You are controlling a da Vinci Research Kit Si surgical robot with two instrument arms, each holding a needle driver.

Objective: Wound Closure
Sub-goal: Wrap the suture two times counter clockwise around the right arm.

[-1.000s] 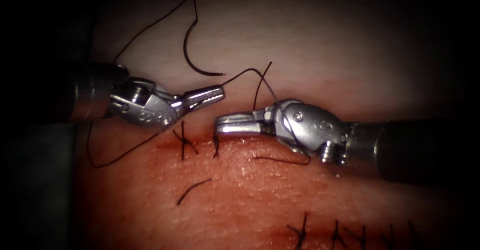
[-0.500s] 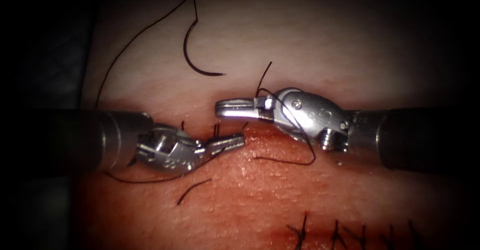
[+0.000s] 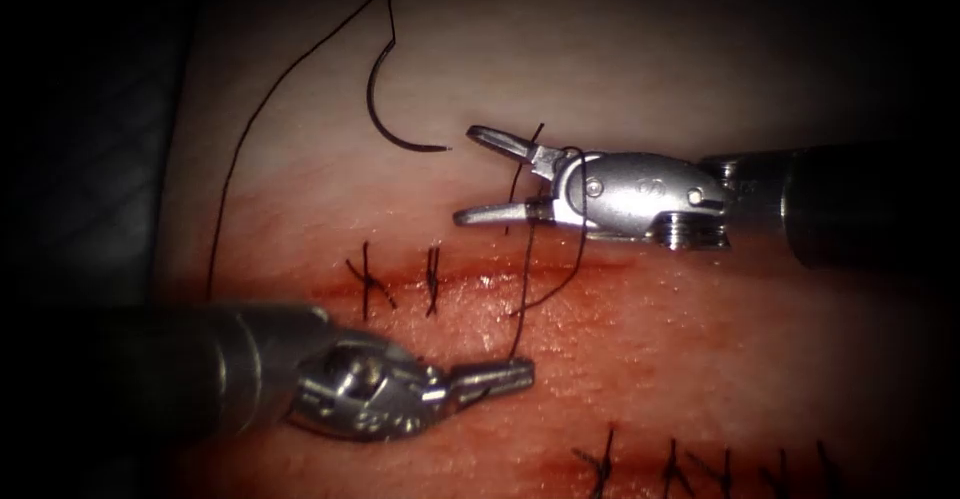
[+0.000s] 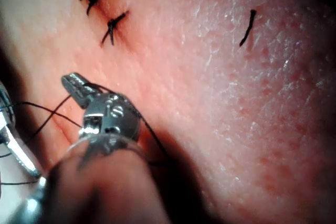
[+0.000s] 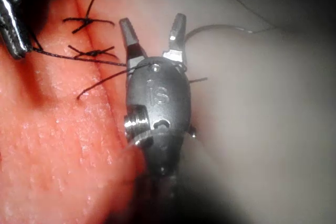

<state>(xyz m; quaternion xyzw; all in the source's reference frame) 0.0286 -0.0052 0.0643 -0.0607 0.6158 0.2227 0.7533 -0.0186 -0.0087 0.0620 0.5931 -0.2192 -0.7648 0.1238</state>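
While the needle (image 3: 385,109) lies free on the pale tissue (image 3: 620,69) above the cut (image 3: 560,277), untouched, the thread (image 3: 524,289) is held taut in the closed left pincer (image 3: 505,372) below the cut. The right pincer (image 3: 478,175) is spread wide, holding nothing, just beside the needle's point, thread draped over its wrist.

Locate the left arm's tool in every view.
Endoscope: left arm's silver two-jawed hand lower left, below the cut, shut on thin black thread.
Left wrist: hand at its own shaft's end.
Right wrist: hand beside black stitches.
Shared landmark: that thread.
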